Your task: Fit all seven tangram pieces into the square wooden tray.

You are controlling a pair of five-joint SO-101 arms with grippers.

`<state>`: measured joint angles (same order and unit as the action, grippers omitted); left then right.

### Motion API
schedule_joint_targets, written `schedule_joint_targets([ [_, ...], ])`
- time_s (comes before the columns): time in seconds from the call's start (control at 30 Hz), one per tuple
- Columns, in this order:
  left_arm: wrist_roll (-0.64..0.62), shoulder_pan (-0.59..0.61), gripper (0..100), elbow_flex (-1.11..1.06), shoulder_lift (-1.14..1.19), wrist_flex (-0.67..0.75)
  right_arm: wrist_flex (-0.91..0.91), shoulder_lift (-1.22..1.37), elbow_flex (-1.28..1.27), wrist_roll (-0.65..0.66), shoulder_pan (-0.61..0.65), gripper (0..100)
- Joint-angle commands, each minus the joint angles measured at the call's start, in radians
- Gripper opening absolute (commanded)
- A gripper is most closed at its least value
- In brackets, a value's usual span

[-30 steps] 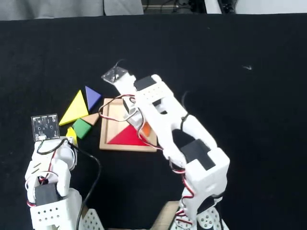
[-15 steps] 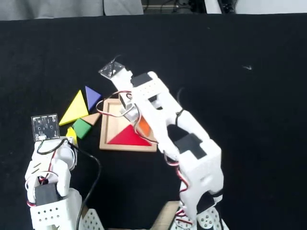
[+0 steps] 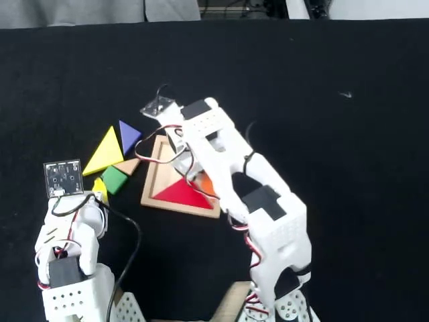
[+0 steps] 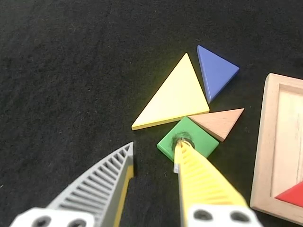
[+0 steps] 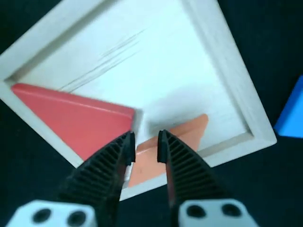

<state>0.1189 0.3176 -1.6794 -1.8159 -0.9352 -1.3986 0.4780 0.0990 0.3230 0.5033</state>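
Right hand point(image 5: 144, 137), fingers all but together, seemingly nudges orange piece point(image 5: 187, 132) in tray point(image 5: 233, 71); next, seat it against red triangle point(image 5: 75, 118).

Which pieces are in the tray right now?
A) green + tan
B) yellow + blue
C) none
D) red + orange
D: the red triangle and the orange piece lie inside the wooden tray. The yellow triangle, blue triangle, green square and tan triangle sit on the table beside it.
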Motion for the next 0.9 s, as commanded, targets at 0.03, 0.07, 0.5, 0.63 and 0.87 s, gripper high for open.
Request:
schedule_joint_targets([
  [0.03,0.002,-0.005,15,-0.019,-0.008,0.0,0.005,-0.097,0.077,-0.008,-0.026,9.6],
  [0.07,0.002,-0.005,15,-0.019,-0.008,0.0,0.021,-0.102,0.079,-0.009,-0.037,9.6],
  [0.5,0.002,-0.005,15,-0.019,-0.008,0.0,0.107,0.033,0.085,-0.008,-0.106,9.6],
  [0.63,0.002,-0.005,15,-0.019,-0.008,0.0,0.077,0.039,0.082,-0.008,-0.106,9.6],
  [0.87,0.002,-0.008,15,-0.019,-0.008,0.0,-0.009,0.033,0.084,-0.008,-0.097,9.6],
])
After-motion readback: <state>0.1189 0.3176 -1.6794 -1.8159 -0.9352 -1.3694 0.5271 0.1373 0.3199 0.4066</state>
